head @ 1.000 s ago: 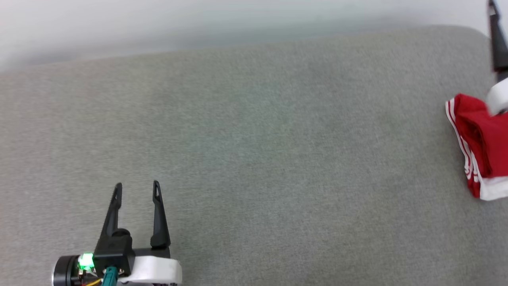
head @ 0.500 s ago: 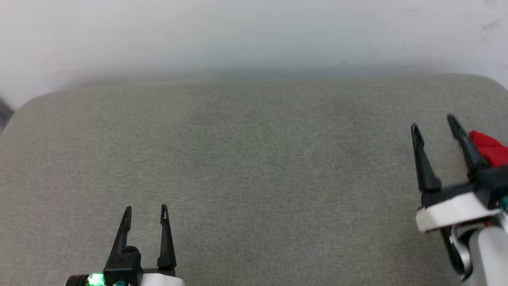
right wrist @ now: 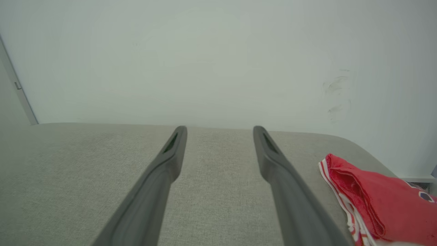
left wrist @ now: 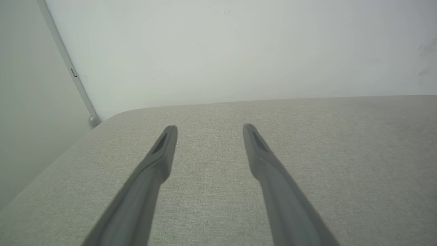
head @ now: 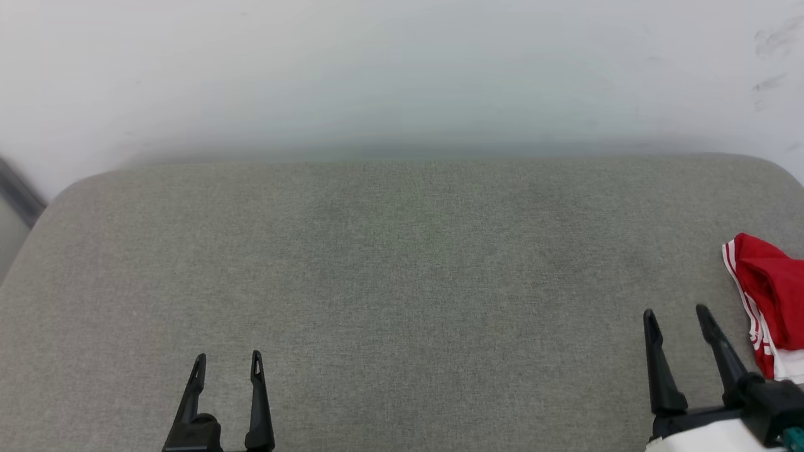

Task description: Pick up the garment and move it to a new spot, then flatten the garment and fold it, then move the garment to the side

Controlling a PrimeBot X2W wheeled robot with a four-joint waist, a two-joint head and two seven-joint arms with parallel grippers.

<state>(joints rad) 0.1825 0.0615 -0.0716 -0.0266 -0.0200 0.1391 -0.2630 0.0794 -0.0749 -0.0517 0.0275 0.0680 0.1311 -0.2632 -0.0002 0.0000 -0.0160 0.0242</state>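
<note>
Garment (head: 769, 295) is lying folded at the right edge of the grey surface (head: 402, 263), just beside the right gripper (head: 675, 311) and not touching it. Both grippers are hovering with fingers spread, holding nothing; the left gripper (head: 228, 356) is sitting well apart. The setting-aside is looking done, so the right arm should be drawing back straight, avoiding snagging it. A wall (head: 402, 75) is standing behind.

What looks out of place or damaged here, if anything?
Only the dark scuff marks on the white wall look odd. The garment lies folded, a little rumpled, near the right edge of the grey cushion. Nothing is spilled.
</note>
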